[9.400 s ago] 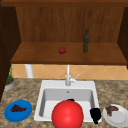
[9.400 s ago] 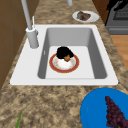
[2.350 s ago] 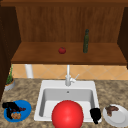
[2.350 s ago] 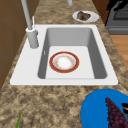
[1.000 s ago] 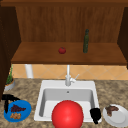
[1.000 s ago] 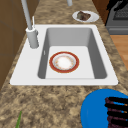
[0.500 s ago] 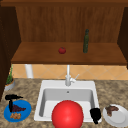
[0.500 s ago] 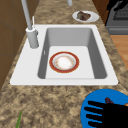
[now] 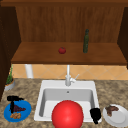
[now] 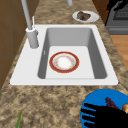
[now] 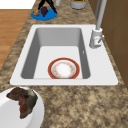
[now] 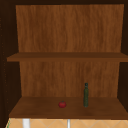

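Note:
My left hand (image 9: 12, 103) hangs over the blue plate (image 9: 27, 105) on the counter left of the sink (image 9: 67, 96), fingers straight and pointing down. Its fingertips are at the dark purple food (image 9: 19, 108), beside a brown piece (image 9: 15, 115). In the left side view the left hand (image 10: 107, 117) lies across the blue plate (image 10: 100, 97) with straight, spread fingers. The right side view has the left hand (image 11: 47, 3) standing on the plate (image 11: 51, 15). My right hand (image 9: 95, 115) floats at the sink's front right edge, fingers hanging loose, holding nothing. A red-rimmed bowl (image 10: 64, 62) sits in the sink.
A white plate (image 9: 118, 118) with a brown chunk of meat (image 9: 111, 109) stands right of the sink. The faucet (image 9: 68, 77) rises behind the basin. On the shelf above are a red fruit (image 9: 62, 50) and a green bottle (image 9: 86, 41). A potted plant (image 9: 9, 81) is far left.
The left hand left the bowl in the sink, and the right hand still hovers at the front right edge. The left hand came to the blue plate and has edged further over it in the last second.

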You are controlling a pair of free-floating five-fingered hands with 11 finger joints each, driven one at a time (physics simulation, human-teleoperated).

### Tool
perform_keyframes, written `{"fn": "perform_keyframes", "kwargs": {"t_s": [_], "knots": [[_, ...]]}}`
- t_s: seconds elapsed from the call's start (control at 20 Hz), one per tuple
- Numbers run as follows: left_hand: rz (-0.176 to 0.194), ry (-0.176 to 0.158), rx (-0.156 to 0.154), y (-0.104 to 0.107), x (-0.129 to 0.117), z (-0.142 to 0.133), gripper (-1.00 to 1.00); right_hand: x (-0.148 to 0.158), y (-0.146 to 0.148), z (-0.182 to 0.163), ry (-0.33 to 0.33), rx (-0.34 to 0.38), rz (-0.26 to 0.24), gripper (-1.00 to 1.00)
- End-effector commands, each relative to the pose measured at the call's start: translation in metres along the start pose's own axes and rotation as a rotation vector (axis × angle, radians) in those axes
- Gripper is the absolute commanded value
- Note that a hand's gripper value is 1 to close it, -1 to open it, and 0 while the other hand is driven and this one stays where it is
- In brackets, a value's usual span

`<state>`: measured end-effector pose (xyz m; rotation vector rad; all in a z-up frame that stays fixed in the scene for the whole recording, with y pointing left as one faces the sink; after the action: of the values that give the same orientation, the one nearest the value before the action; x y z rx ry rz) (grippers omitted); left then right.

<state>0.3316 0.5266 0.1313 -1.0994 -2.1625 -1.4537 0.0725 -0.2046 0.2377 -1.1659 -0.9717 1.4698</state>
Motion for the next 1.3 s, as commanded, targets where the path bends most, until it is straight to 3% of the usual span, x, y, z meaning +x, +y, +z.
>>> {"fn": "perform_keyframes", "kwargs": {"t_s": [0.0, 0.2, 0.25, 0.3, 0.35, 0.5, 0.65, 0.7, 0.95, 1.25], "knots": [[-0.031, -0.006, -0.014, -0.001, -0.020, 0.010, -1.00, 0.000, 0.000, 0.000, 0.000, 0.000, 0.000, 0.00], [0.017, -0.009, -0.004, 0.003, -0.020, 0.014, -1.00, 0.000, 0.000, 0.000, 0.000, 0.000, 0.000, 0.00], [-0.006, -0.013, -0.005, -0.001, -0.013, 0.017, 1.00, 0.000, 0.000, 0.000, 0.000, 0.000, 0.000, 0.00], [-0.056, -0.036, -0.048, 0.002, -0.005, 0.018, 1.00, 0.000, 0.000, 0.000, 0.000, 0.000, 0.000, 0.00], [-0.098, -0.040, -0.050, -0.001, 0.000, 0.017, 1.00, 0.000, 0.000, 0.000, 0.000, 0.000, 0.000, 0.00], [-0.110, -0.047, -0.053, -0.013, 0.015, 0.009, 1.00, 0.000, 0.000, 0.000, 0.000, 0.000, 0.000, 0.00], [-0.197, -0.050, -0.061, -0.018, 0.027, 0.005, 1.00, 0.000, 0.000, 0.000, 0.000, 0.000, 0.000, 0.00], [-0.206, -0.044, -0.056, -0.018, 0.028, 0.005, 1.00, 0.000, 0.000, 0.000, 0.000, 0.000, 0.000, 0.00], [-0.184, -0.022, -0.017, -0.004, 0.031, -0.005, 1.00, 0.000, 0.000, 0.000, 0.000, 0.000, 0.000, 0.00], [-0.172, -0.010, -0.001, 0.024, 0.045, -0.020, 1.00, 0.000, 0.000, 0.000, 0.000, 0.000, 0.000, 0.00]]}}
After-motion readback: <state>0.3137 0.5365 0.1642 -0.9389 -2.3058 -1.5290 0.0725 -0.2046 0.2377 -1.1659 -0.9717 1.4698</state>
